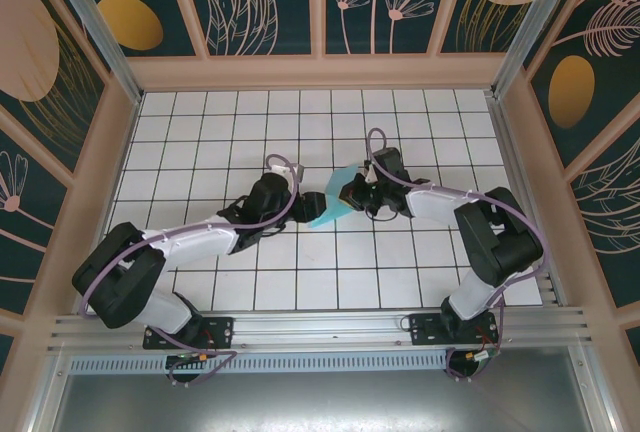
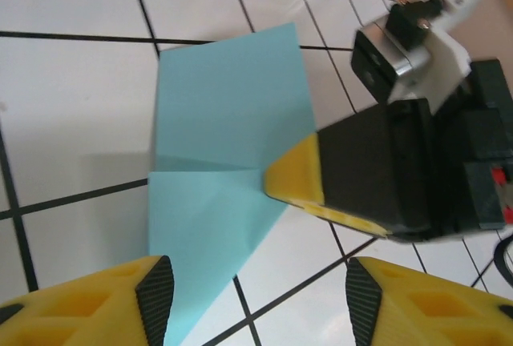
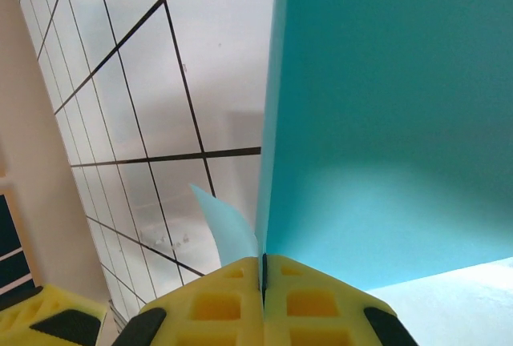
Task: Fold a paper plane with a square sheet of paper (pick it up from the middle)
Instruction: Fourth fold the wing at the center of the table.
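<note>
The partly folded, thin light-blue paper sheet (image 1: 330,210) (image 2: 224,122) (image 3: 385,122) sits mid-way across the white grid-tiled counter (image 1: 200,142), its long axis slanting near-left to far-right and its tapered end toward the wide-spread left claw (image 1: 299,201) (image 2: 258,282), while the right claw (image 1: 350,194) (image 2: 292,176) (image 3: 263,270) pinches its side.

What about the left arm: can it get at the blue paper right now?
Probably yes: the left fingers stand open with the paper just ahead and nothing between them; the right fingers only pinch its side edge.
</note>
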Controlling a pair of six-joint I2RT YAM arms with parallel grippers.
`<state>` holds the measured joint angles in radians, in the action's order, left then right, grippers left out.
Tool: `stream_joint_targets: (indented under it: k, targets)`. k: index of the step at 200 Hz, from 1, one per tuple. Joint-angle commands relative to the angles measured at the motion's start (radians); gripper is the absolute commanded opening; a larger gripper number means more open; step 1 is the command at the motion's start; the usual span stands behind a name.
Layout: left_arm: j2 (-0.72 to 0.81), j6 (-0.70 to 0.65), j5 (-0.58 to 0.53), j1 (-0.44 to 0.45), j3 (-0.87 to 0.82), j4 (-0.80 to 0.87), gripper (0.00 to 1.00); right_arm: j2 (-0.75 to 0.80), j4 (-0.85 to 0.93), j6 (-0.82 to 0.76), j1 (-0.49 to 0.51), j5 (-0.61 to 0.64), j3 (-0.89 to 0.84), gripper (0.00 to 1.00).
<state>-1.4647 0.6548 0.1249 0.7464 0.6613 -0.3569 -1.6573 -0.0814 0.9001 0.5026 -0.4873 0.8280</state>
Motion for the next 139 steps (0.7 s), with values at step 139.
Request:
stream_joint_targets:
  k: [139]
  targets:
    - [-0.217, -0.536, -0.146, 0.082, -0.023, -0.246, 0.62, -0.065, 0.126, 0.116, -0.026, -0.088, 0.117, 0.0]
